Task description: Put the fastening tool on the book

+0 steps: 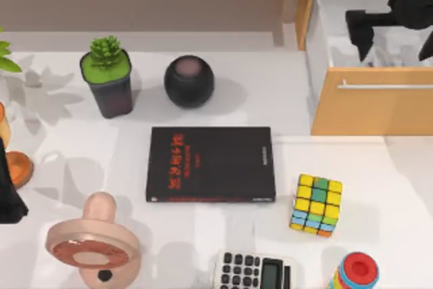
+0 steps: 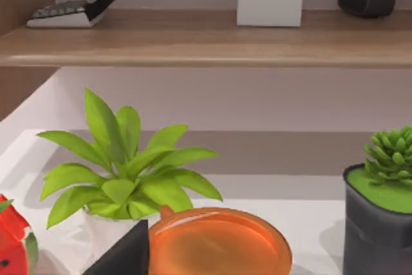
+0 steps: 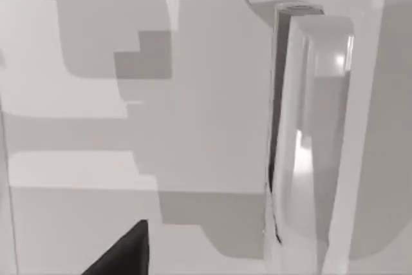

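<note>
Your right gripper is hanging over the open drawer, can't tell its grip. Fastening tool is lying inside; book is sitting mid-table.

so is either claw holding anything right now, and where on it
Nothing is held. The right claw hangs over the open drawer, above the pale fastening tool lying inside, not gripping it. The left arm sits parked at the table's left edge.

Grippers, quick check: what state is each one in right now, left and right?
Left gripper: parked at the table's left edge; cannot be told.
Right gripper: over the open drawer, near the fastening tool; cannot be told.
</note>
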